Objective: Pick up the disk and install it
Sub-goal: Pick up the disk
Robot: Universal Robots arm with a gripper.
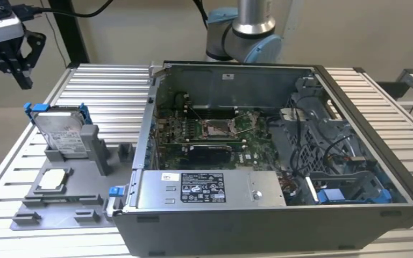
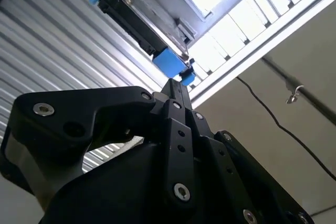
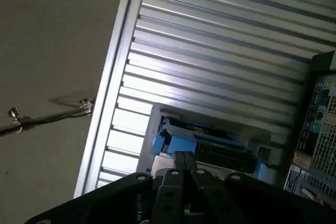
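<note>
I see the gripper (image 1: 24, 80) hanging at the frame's upper left, fingers closed on nothing, with the disk (image 1: 62, 131) standing upright in its grey stand (image 1: 97, 153) below and slightly right, well apart.

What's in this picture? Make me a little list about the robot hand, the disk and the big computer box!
disk: silver metal hard drive with blue plastic side rails, standing upright in a grey plastic holder
gripper: black gripper, shut, empty, in the air, not touching the disk
computer: open grey metal computer case on the ribbed metal table
task: disk not yet picked up
</note>
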